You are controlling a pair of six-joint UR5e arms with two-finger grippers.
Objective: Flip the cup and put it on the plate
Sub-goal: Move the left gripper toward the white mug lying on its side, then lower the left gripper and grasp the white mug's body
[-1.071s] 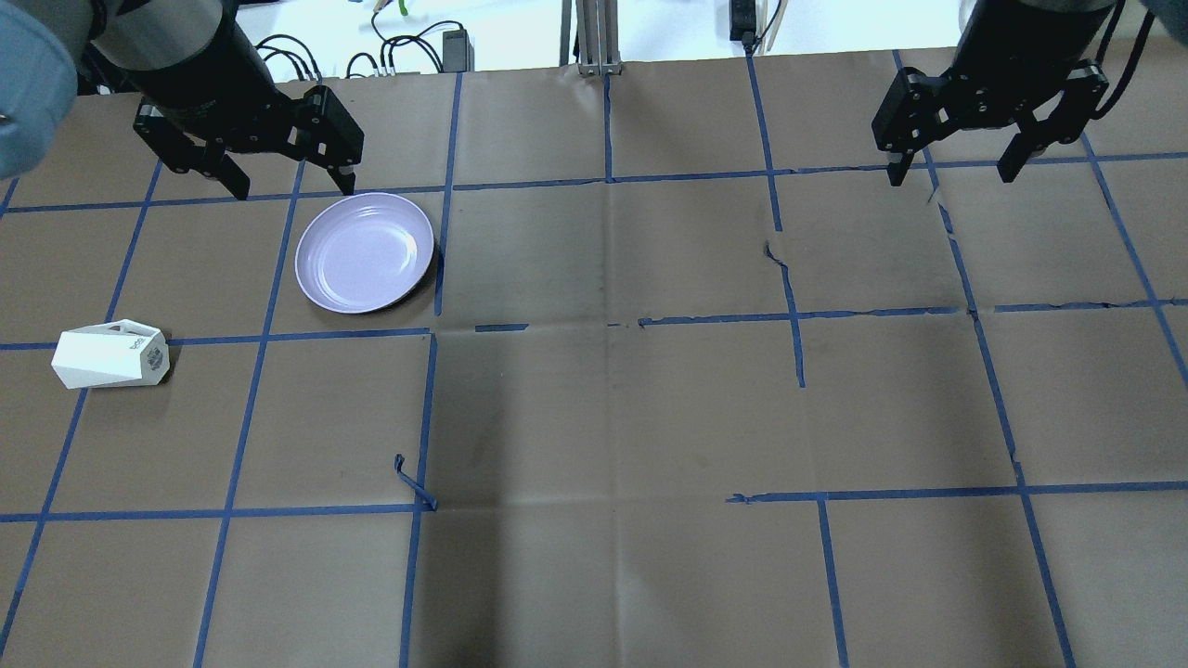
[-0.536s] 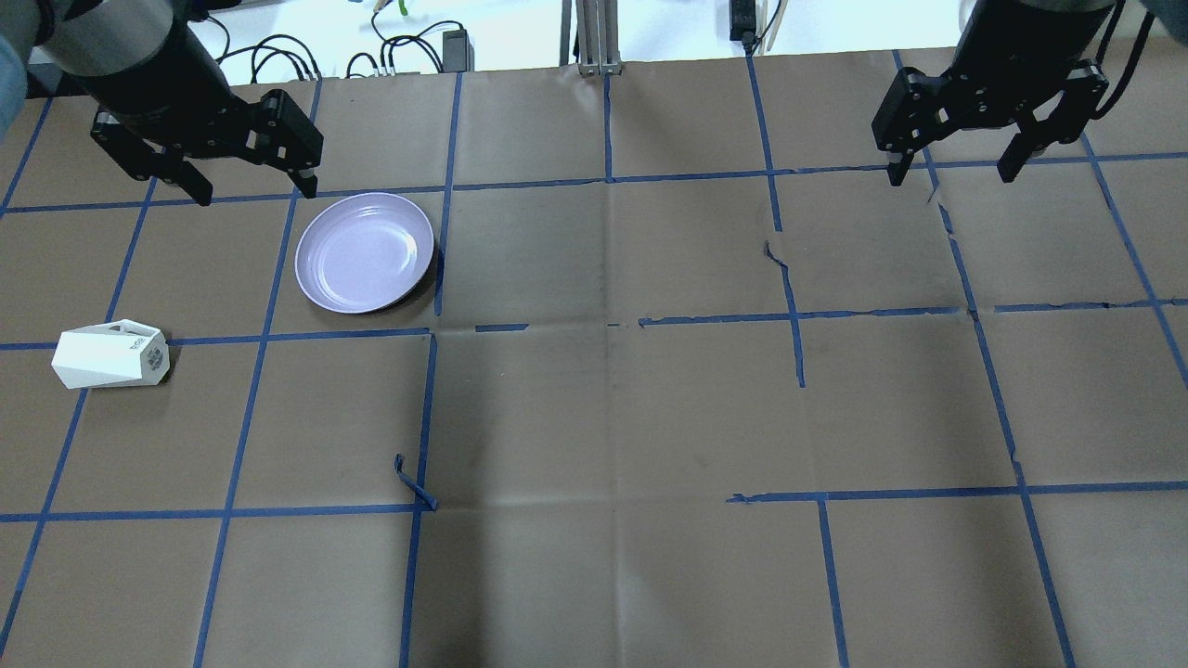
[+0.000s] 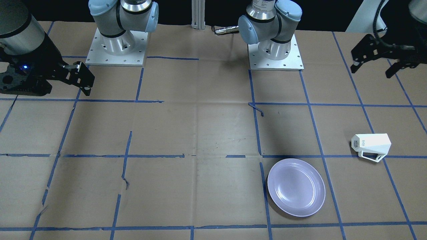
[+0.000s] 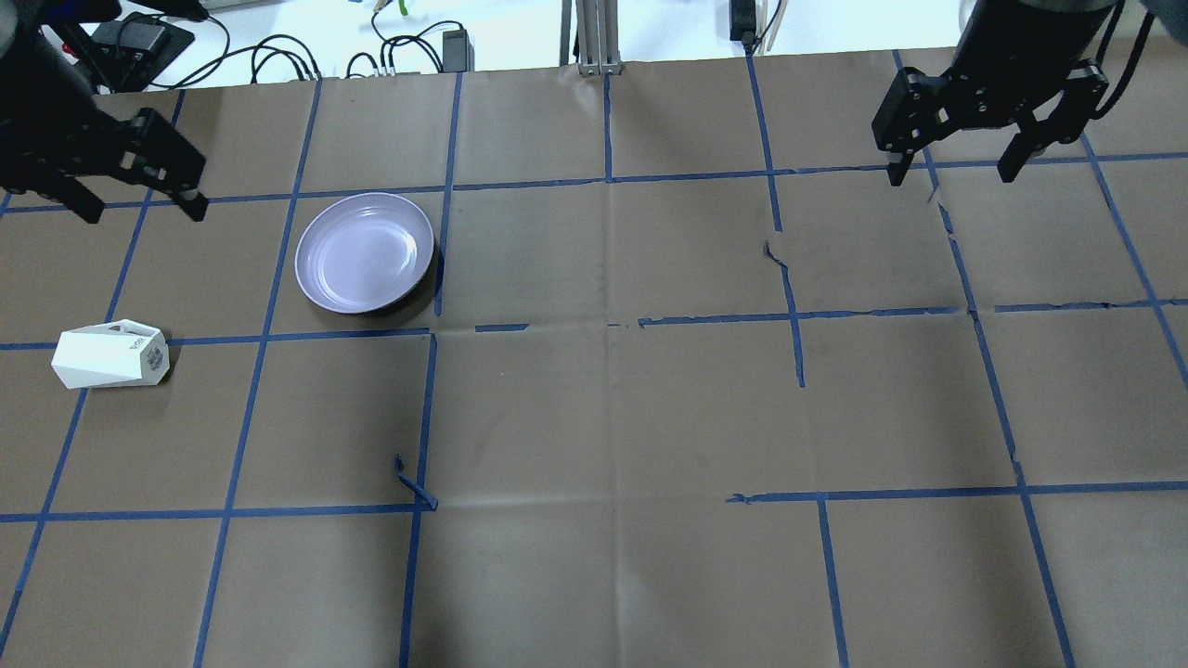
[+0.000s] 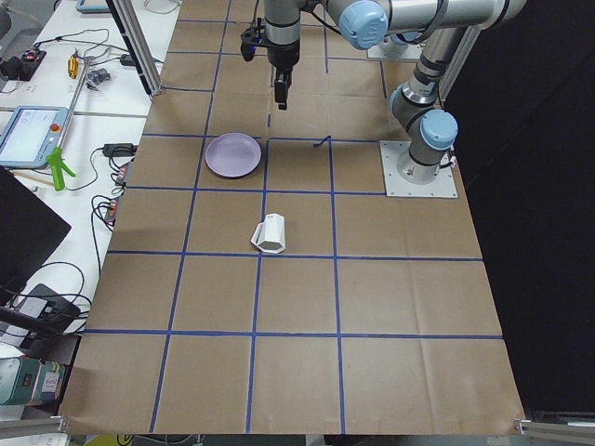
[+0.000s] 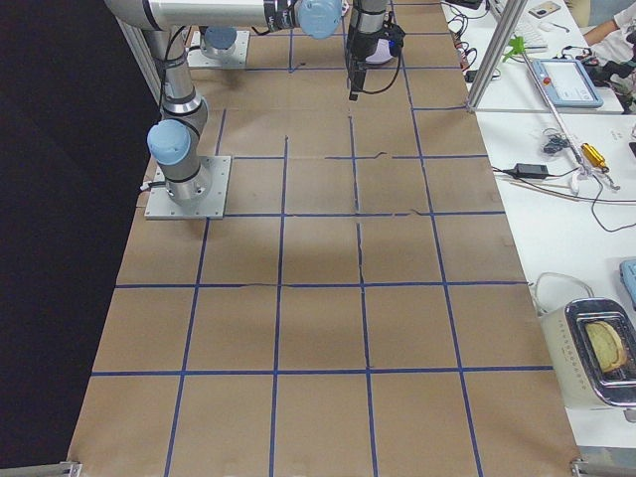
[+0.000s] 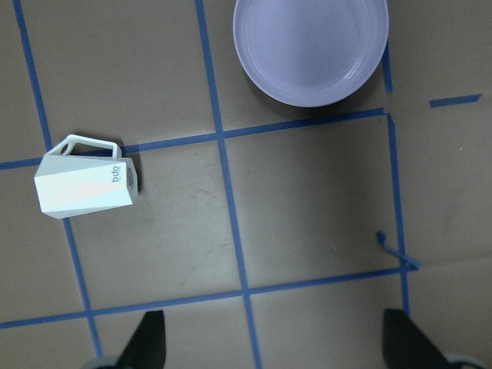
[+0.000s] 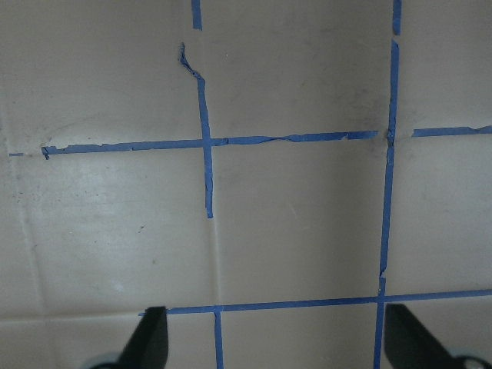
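The white faceted cup (image 4: 111, 354) lies on its side at the table's left, handle toward the far side; it also shows in the front view (image 3: 371, 145) and the left wrist view (image 7: 84, 184). The lavender plate (image 4: 365, 251) sits empty to the cup's right and farther back, also in the front view (image 3: 296, 187) and the left wrist view (image 7: 310, 46). My left gripper (image 4: 144, 209) is open and empty, raised above the table, beyond the cup and left of the plate. My right gripper (image 4: 949, 176) is open and empty at the far right.
A loose curl of blue tape (image 4: 413, 482) sticks up near the table's middle left. Cables and a power adapter (image 4: 455, 46) lie past the far edge, beside a metal post (image 4: 589, 37). The arm bases (image 3: 115, 46) stand at the robot's side.
My left gripper has moved left, from the plate's far edge toward the table's left side, still open. The right gripper, cup and plate have not moved.
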